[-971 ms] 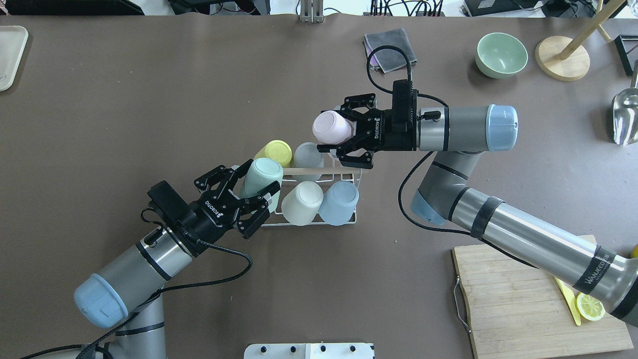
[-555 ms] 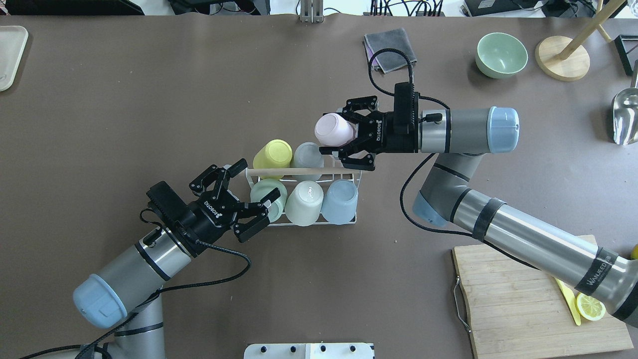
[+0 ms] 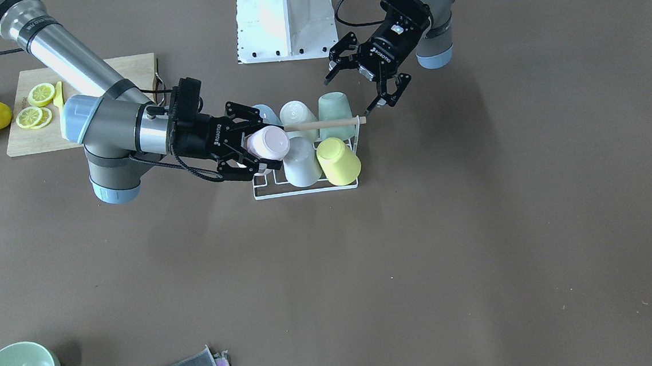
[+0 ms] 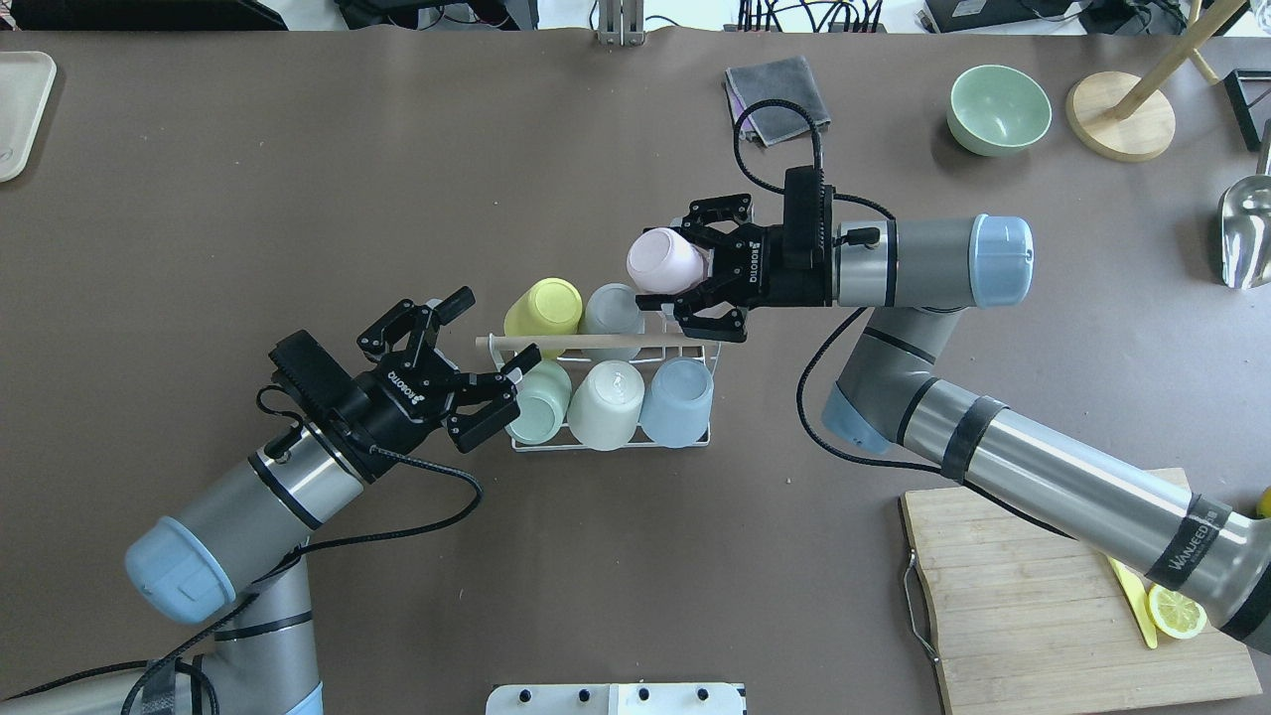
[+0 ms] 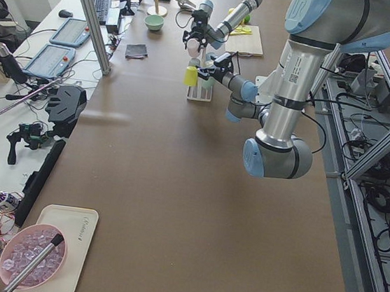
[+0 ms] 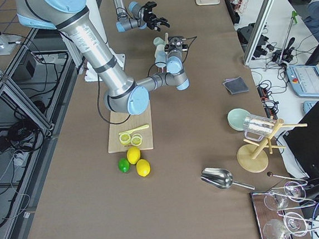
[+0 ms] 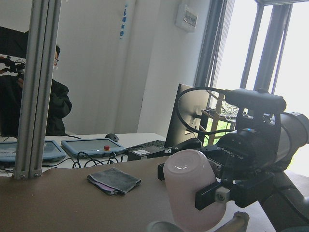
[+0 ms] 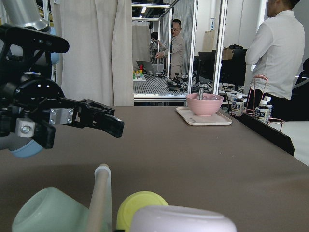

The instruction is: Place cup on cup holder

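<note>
Mid-frame in overhead view: cup holder [image 4: 596, 343] loaded with five upturned cups. Yellow cup [image 4: 543, 305] and grey cup [image 4: 613, 306] in upper row; mint cup [image 4: 541, 397], cream cup [image 4: 606, 402], blue cup [image 4: 677, 397] in lower. Pink cup [image 4: 655, 256] clamped upside down in right gripper [image 4: 670, 263], just up-right of grey cup, over holder's upper-right corner. Left gripper [image 4: 501, 323] spread wide, empty, at holder's left end.

One pink cup [image 3: 270, 142] in fingers [image 3: 243, 109] of right gripper [image 3: 264, 142], over cup holder [image 3: 303, 191]
</note>
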You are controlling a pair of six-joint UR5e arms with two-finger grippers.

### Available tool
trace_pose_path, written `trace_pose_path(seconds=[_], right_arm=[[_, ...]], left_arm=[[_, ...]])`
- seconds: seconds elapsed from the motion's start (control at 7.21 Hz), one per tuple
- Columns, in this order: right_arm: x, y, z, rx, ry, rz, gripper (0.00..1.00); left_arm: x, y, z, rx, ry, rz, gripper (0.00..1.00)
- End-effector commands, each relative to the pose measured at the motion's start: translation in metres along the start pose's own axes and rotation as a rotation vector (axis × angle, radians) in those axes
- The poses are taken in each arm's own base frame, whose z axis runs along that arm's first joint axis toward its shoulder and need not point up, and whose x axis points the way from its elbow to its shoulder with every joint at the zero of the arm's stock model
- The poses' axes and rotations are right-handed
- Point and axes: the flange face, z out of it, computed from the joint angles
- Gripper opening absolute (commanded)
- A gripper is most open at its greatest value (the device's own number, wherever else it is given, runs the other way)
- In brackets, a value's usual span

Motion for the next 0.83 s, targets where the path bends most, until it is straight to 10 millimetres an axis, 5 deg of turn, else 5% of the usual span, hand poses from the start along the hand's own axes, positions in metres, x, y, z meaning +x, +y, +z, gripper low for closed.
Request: trace_pose_path(seconds=[0.0,0.28,0.69], right_arm=[[-0.002,0.000,0.001,0.002,0.000,0.006,0.98],[-0.002,0.002,0.001,0.000,-0.001,0.008,0.98],[0.012,-0.001,-0.007,-0.012,0.014,0.000,0.99]], left_arm=[[-0.023,-0.012,0.009,-0.053,0.023,0.055,0.98],[-0.048,-0.019,0.013,-0.140,0.045,0.110,0.98],[-0.119,-0.056,0.024,-0.305,0.122,0.177,0.98]])
